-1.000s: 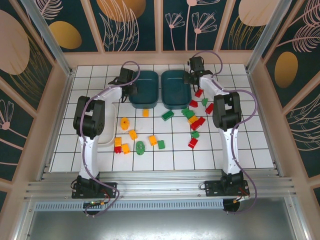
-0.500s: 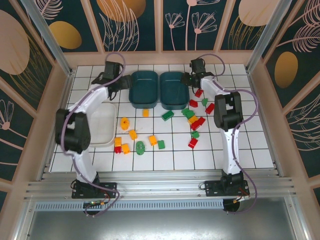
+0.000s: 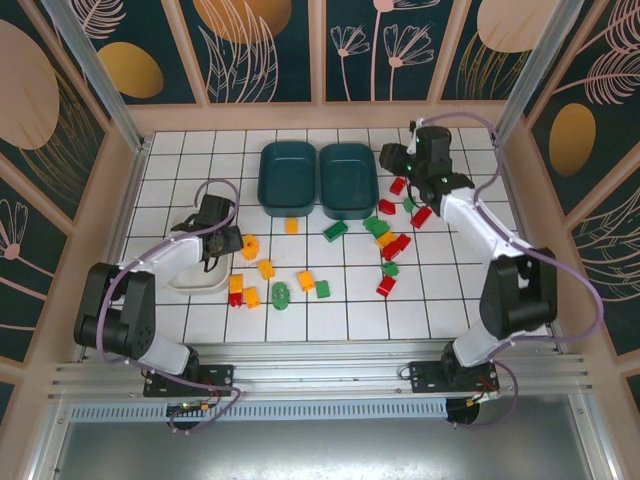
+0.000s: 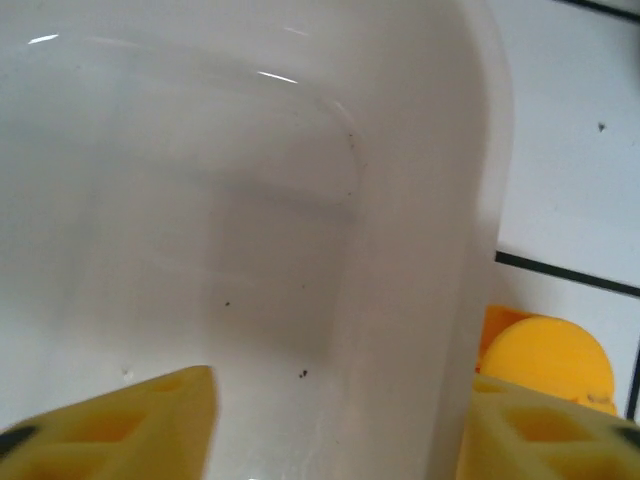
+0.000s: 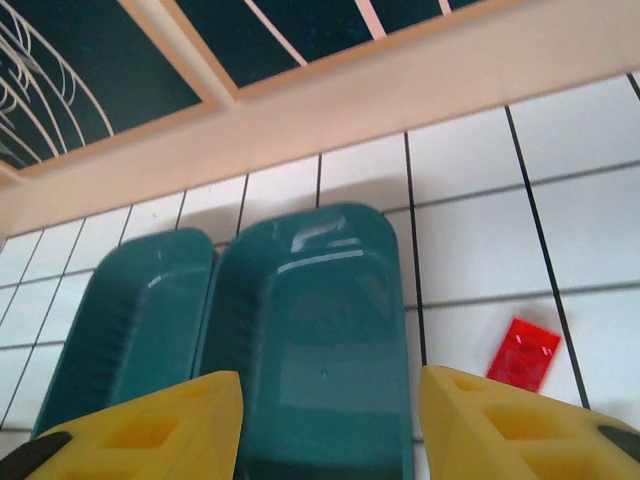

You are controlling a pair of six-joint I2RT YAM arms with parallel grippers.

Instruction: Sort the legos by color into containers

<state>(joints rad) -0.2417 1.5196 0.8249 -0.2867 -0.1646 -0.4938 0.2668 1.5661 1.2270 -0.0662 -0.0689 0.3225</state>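
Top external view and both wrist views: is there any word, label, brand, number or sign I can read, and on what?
No readable text in these views.
The teal trays, the white tray and the bricks show no lettering; anything moulded on the bricks is too small to tell.
The wall panels carry leaf and flower patterns, no writing.

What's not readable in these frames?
- Top view: white tray mostly under the left arm, contents hidden.
- Left wrist: orange lego cut by tray wall and fingertip.
- Right wrist: teal trays, near ends behind the tool's fingers and frame edge.
- Top view: legos, studs too small.
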